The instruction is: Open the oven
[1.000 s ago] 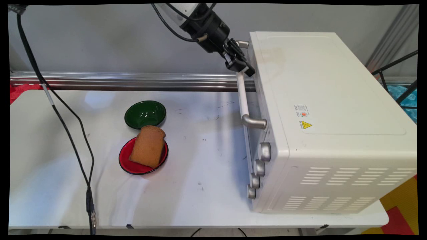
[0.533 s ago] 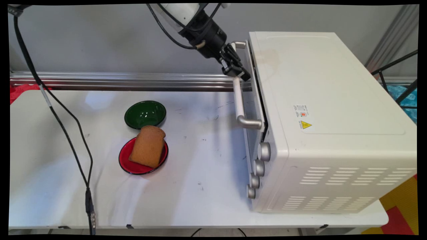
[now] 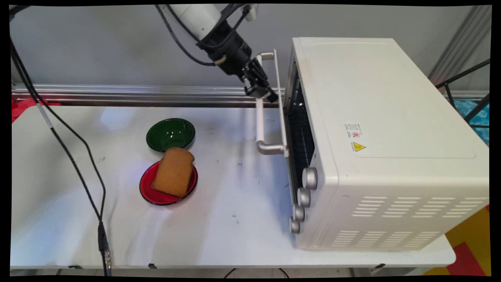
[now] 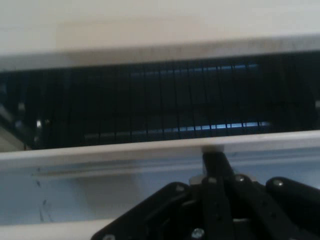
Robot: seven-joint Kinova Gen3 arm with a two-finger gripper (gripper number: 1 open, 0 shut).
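A white toaster oven stands on the right of the table, its front facing left. Its door is swung partly away at the top, showing the dark wire rack inside. My gripper is shut and hooked behind the door's white handle bar, near the bar's far end. In the hand view the door's top edge crosses the picture, with the dark oven interior and its rack beyond it; the black linkage rises to that edge.
A slice of brown bread lies on a red plate left of the oven, and a green bowl sits just behind it. Several silver knobs line the oven front. Black cables hang at the left.
My gripper has moved left with the handle, and the oven door has swung from closed to partly open, uncovering the rack.
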